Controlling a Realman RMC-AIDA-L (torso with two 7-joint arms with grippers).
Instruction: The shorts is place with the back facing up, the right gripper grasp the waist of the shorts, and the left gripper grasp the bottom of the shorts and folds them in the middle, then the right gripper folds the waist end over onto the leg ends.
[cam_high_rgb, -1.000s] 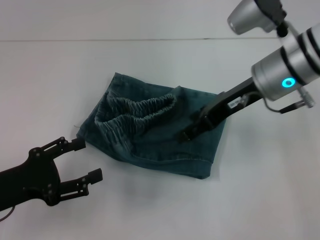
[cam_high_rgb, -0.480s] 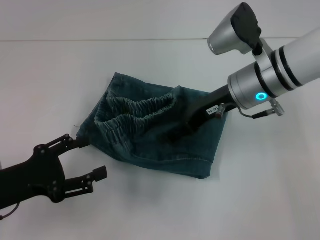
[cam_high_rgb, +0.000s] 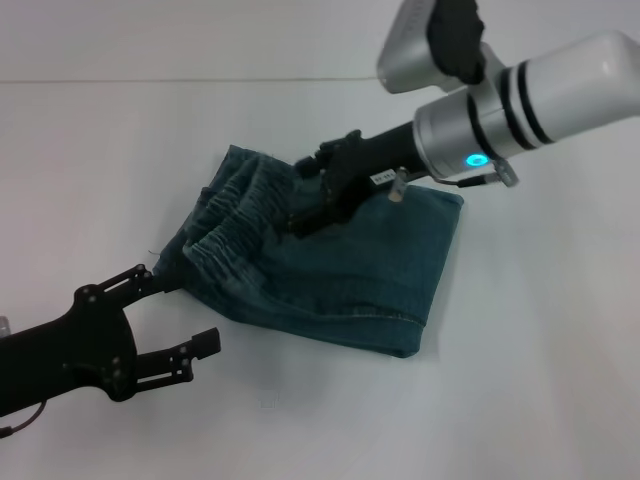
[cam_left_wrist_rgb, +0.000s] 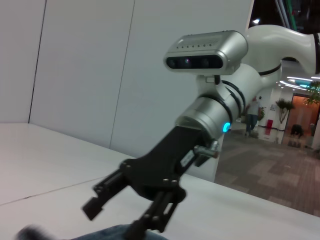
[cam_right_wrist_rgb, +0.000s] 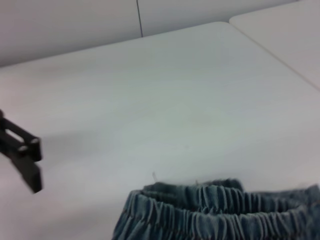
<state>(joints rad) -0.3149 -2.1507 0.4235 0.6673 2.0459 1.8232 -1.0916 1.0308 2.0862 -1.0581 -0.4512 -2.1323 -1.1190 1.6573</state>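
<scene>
The blue denim shorts (cam_high_rgb: 385, 255) lie folded into a rough rectangle on the white table. Their ruffled waist (cam_high_rgb: 228, 222) is bunched at the left end, and a stitched hem edge (cam_high_rgb: 350, 318) runs along the near side. My right gripper (cam_high_rgb: 297, 195), a black claw on the silver arm with the glowing ring, hovers open right at the waist, its lower finger (cam_left_wrist_rgb: 150, 222) touching the denim. My left gripper (cam_high_rgb: 178, 308), on the black arm, is open just off the shorts' near-left corner. The right wrist view shows the waist (cam_right_wrist_rgb: 210, 205) and one left fingertip (cam_right_wrist_rgb: 22, 155).
The white table (cam_high_rgb: 520, 380) extends on all sides of the shorts. A seam (cam_high_rgb: 150, 82) between table panels runs along the far side. Behind the right arm (cam_left_wrist_rgb: 220, 115), the left wrist view shows a wall and an open hallway.
The right arm has swung left across the shorts, from their right half to the waist. The waistband now lies bunched further left. The left gripper shifted slightly sideways and stayed open.
</scene>
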